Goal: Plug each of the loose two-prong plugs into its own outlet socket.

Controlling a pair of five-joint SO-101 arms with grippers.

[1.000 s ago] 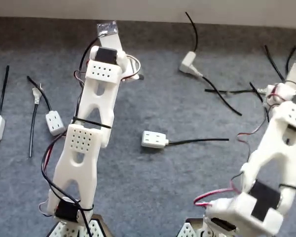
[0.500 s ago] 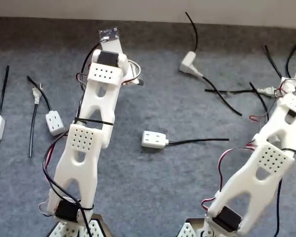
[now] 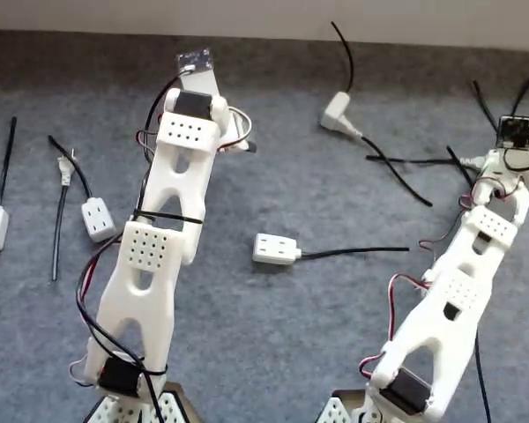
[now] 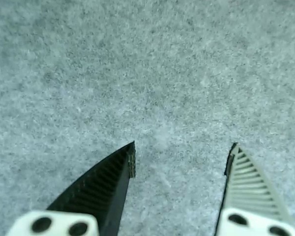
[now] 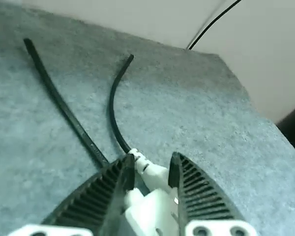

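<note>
- Right wrist view: your right gripper [image 5: 152, 158] is closed down on a white plug [image 5: 148, 201], with both ribbed fingers against its sides.
- The plug's long axis runs along the fingers, cord end pointing away from the wrist. Its black cord [image 5: 115, 105] curves off across the grey worktop [image 5: 196, 113]. You cannot see the prongs.
- High view puts that arm at the worktop's far right corner.
- Your left gripper [image 4: 183, 146] has its fingers spread wide above the worktop, toward the far edge and left of the middle.
- A middle socket [image 3: 276, 249] lies near the worktop's centre, long axis left to right, cord trailing toward the right edge.
- A small socket [image 3: 97, 218] sits near the left edge, with a loose plug [image 3: 64, 167] just beyond it.
</note>
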